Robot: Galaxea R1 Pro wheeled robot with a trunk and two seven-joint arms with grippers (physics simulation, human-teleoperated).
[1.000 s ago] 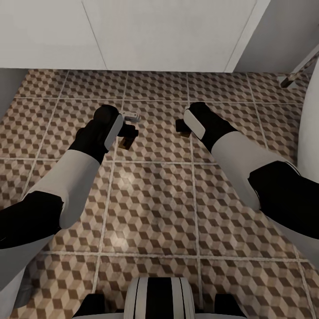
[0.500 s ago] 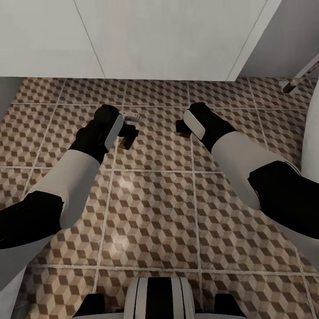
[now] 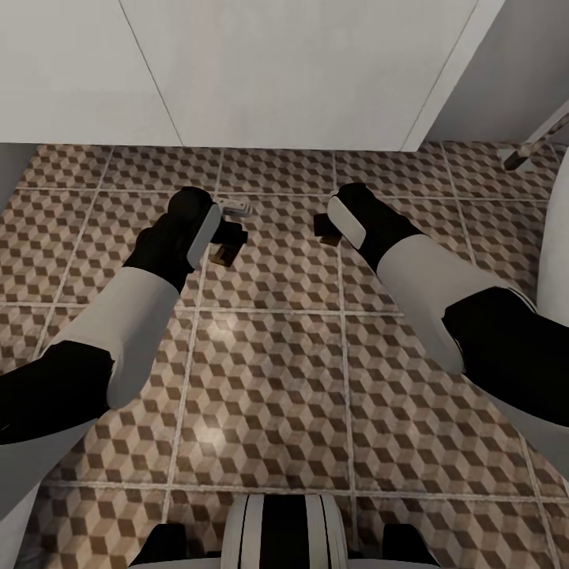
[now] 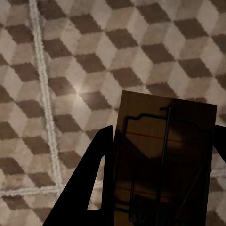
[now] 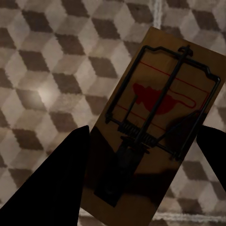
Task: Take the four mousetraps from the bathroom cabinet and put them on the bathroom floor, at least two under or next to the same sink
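Observation:
Each hand holds one mousetrap a little above the bathroom floor of cube-patterned tiles. My left gripper is shut on a tan board with a dark wire frame, the mousetrap, between its dark fingers. My right gripper is shut on another mousetrap, whose red spot and spring show between the fingers. In the head view both traps are small brown pieces at the fingertips, left and right. The cabinet is in view.
A white panelled cabinet rises just beyond the hands. At the right edge curves a white rounded fixture; I cannot tell if it is a sink. A slanted metal bar stands at the upper right. My base shows below.
The whole picture has shifted: the cabinet's foot and the tile lines sit lower and turned slightly, so the camera moved. Both arms hold the same pose with their traps.

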